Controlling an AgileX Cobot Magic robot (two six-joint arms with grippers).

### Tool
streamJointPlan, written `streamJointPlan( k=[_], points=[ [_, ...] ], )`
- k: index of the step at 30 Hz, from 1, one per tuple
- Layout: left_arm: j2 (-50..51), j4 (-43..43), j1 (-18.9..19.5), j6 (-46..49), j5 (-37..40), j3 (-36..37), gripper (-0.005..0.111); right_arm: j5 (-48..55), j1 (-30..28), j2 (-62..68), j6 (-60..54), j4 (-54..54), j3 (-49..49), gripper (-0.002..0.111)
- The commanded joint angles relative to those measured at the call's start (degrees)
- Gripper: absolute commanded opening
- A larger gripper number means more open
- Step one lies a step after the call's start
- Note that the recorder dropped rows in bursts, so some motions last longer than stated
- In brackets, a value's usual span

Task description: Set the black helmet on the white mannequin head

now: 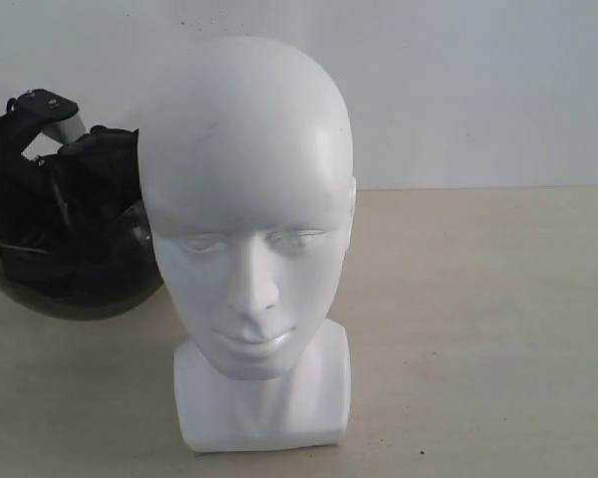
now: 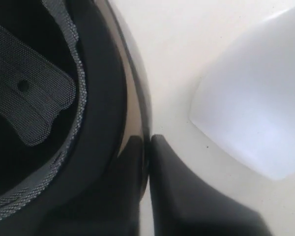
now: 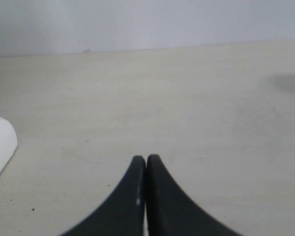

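The left claw (image 2: 147, 140) pinches the helmet (image 1: 70, 229) rim, likely to lift it onto the head (image 1: 249, 179); the right claw (image 3: 146, 160) is pressed together.

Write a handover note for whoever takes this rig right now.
Left gripper: shut on the rim of the helmet, one finger inside, one outside.
Right gripper: shut, holding nothing, over the table.
Helmet: left of the head in the exterior view, partly behind it, with its lining facing the camera.
Head: upright, mid-table, nothing on it.
Done: helmet gripped.
Left: lift the helmet, bring it over the head, lower it on, release.
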Motion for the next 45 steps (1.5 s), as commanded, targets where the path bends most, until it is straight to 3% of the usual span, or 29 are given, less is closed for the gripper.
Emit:
streamJointPlan(
  k=[1, 7, 12, 22, 30, 45],
  points=[
    [-4.4, -0.1, 0.0, -1.8, 2.2, 5.6, 0.004, -0.4, 0.1, -0.2, -0.2, -0.1, 0.0, 0.0],
    [-12.3, -0.1, 0.0, -5.5, 2.8, 14.5, 0.004, -0.4, 0.1, -0.2, -0.2, -0.1, 0.0, 0.0],
    [-19.2, -0.1, -0.3, -9.0, 8.9, 19.6, 0.004, -0.4, 0.1, -0.2, -0.2, -0.1, 0.0, 0.0],
    [-29.4, -0.5, -6.4, -13.0, 14.0, 26.3, 0.004, -0.4, 0.1, -0.2, -0.2, -0.1, 0.0, 0.0],
    [-28.9, -5.0, -9.1, -4.9, 15.6, 27.6, 0.004, -0.4, 0.1, -0.2, -0.2, -0.1, 0.0, 0.0],
    [-28.9, -4.4, -9.7, -7.1, 16.8, 27.6, 0.004, -0.4, 0.1, -0.2, -0.2, -0.1, 0.0, 0.0]
  ],
)
